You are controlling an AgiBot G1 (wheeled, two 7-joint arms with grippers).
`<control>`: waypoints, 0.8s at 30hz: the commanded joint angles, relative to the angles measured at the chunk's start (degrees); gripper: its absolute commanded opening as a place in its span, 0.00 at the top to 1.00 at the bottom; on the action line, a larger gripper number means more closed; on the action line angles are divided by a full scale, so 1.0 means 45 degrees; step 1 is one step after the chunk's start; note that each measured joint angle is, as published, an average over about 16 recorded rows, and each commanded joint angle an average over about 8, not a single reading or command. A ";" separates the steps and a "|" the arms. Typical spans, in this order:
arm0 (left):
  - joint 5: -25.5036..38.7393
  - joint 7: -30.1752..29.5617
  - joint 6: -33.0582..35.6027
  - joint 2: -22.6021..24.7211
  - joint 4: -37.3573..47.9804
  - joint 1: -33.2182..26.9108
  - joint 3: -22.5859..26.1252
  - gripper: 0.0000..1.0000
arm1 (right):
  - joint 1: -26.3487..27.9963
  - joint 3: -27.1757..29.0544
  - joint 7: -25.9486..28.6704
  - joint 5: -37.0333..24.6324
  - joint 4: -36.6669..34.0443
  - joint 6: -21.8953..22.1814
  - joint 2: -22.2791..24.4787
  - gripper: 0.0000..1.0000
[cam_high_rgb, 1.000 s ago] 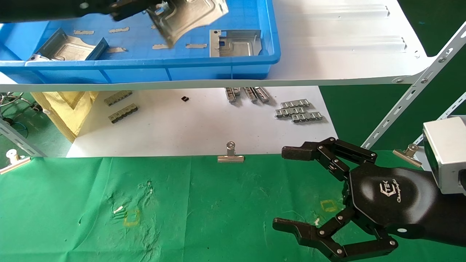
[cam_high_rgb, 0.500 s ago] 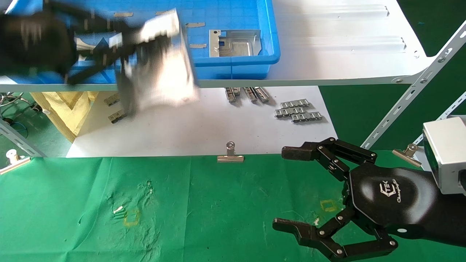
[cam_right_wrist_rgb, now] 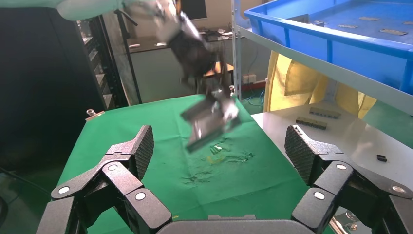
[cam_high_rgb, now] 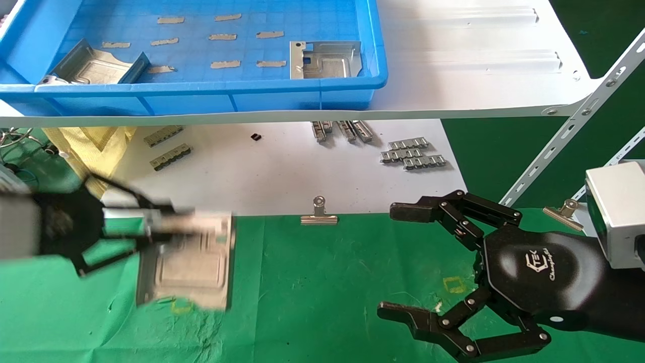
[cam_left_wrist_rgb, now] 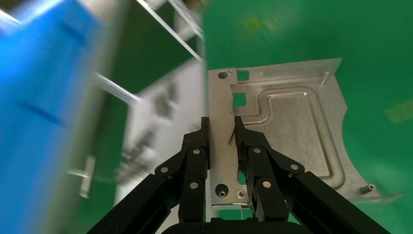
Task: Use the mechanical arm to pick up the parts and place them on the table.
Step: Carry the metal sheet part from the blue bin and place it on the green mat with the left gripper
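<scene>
Left glossy black two-fingered gripper (cam_high_rgb: 166, 227) clenched on flange of silvery stamped sheet-metal plate (cam_high_rgb: 189, 269), held above wrinkled green cloth table (cam_high_rgb: 312, 282); right gripper (cam_high_rgb: 428, 264) spread wide, parked over table's right side.

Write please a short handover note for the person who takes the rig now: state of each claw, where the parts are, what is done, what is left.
Left claw: shut on one part, carried above the green table, not yet set down.
Right claw: open, empty, parked over the table's right side.
Blue tray on the shelf holds two more parts, one at its left, one at its right.
Done: part lifted out. Left: put it down, then fetch the other two.
</scene>
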 commanded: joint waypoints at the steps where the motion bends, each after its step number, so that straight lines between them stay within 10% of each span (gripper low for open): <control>1: 0.0458 0.0767 -0.0034 0.0058 0.0293 0.0066 0.0541 1.00 | 0.0000 0.0000 0.0000 0.0000 0.0000 0.0000 0.0000 0.00; 15: 0.2493 0.3481 -0.0653 0.2148 0.4744 -0.0414 0.2198 1.00 | 0.0000 0.0000 0.0000 0.0000 0.0000 0.0000 0.0000 0.00; 24: 0.2656 0.4176 -0.0581 0.2872 0.6683 -0.0685 0.2303 0.00 | 0.0000 -0.0001 0.0000 0.0000 0.0000 0.0000 0.0000 0.00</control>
